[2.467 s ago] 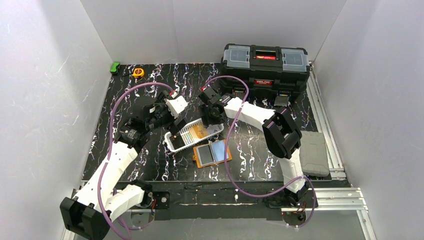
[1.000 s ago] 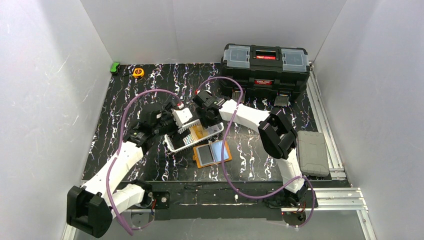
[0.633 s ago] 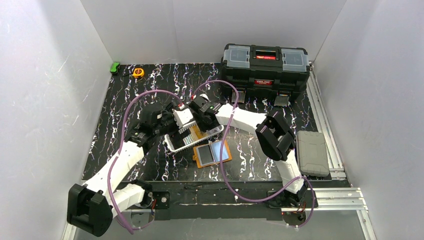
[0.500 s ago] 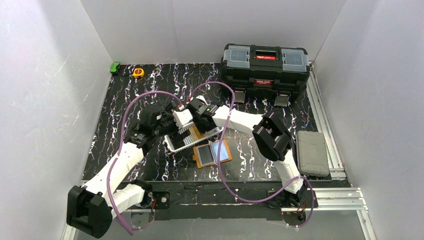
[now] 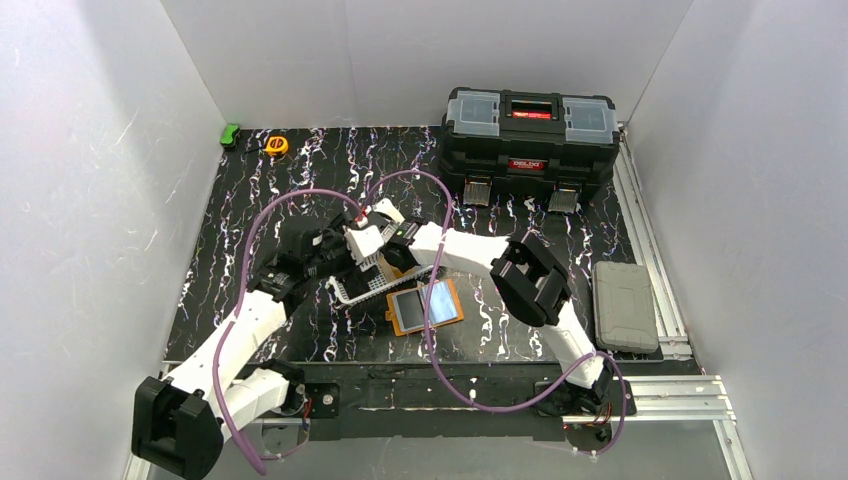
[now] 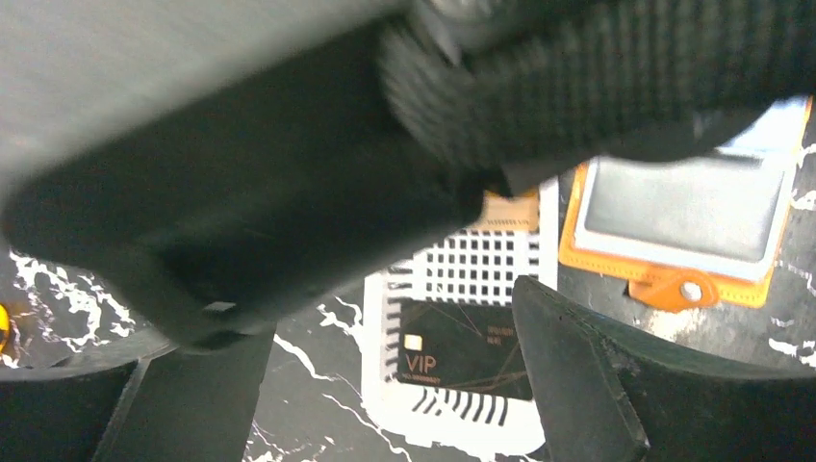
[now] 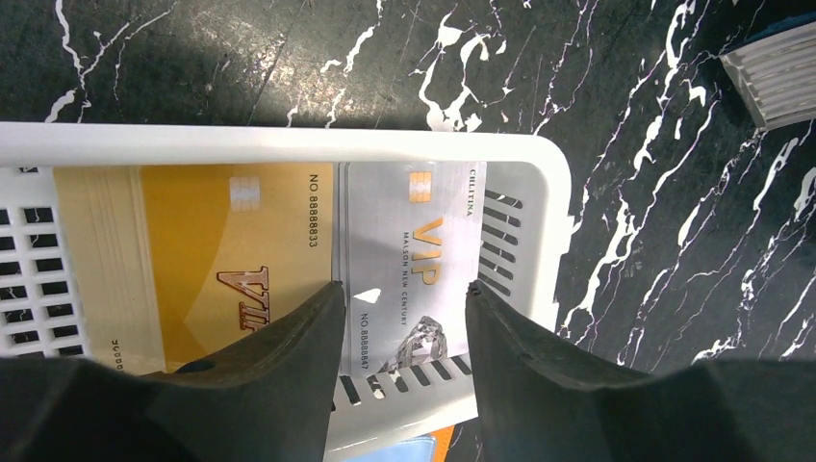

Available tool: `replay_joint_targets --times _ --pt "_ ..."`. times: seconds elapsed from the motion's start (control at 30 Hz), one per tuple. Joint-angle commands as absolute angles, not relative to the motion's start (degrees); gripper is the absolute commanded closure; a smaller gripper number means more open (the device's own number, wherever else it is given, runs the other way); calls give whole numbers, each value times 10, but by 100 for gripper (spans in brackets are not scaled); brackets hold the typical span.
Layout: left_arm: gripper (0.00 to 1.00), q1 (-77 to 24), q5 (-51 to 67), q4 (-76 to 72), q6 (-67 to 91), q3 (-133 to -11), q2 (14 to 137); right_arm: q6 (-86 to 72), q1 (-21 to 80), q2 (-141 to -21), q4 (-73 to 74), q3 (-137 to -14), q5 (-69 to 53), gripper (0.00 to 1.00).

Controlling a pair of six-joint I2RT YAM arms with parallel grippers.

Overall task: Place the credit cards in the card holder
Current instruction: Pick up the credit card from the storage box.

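Observation:
A white slotted basket (image 7: 289, 144) holds the credit cards lying flat: an orange-gold one (image 7: 221, 260), a silver one (image 7: 414, 241) and a black one (image 6: 462, 351). My right gripper (image 7: 402, 298) hangs open just over the silver card, its fingertips (image 7: 318, 318) roughly above the card's long edges. My left gripper (image 6: 385, 404) stands wide open over the basket's other end with nothing between its fingers; the right arm blocks most of that view. The card holder (image 5: 425, 305) lies unfolded beside the basket, orange with grey-blue pockets and a snap tab (image 6: 674, 289).
A black toolbox (image 5: 530, 135) stands at the back. A grey case (image 5: 622, 305) lies on the rails at the right. A yellow tape measure (image 5: 277, 145) and a green object (image 5: 230, 133) sit at the back left. Both wrists crowd together over the basket (image 5: 375, 280).
The right gripper has swung left across the basket to sit next to the left gripper. Its jaws widened, then narrowed again. The basket has stayed where it was.

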State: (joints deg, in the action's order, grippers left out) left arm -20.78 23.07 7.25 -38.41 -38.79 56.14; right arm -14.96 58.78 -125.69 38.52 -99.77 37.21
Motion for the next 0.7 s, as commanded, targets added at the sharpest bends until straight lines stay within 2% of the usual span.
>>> replay_joint_targets --times 0.0,0.3,0.5,0.67 --pt "11 -206 236 73 -429 -340 546 -149 591 -1263 393 -1016 388 44" --pt "13 -195 223 75 -475 -262 523 -161 594 -1272 389 -1004 369 36" --pt "16 -194 244 97 -487 -254 508 -161 594 -1284 392 -1013 372 37" --pt "20 -193 248 117 -498 -239 501 -160 594 -1274 382 -995 392 42"
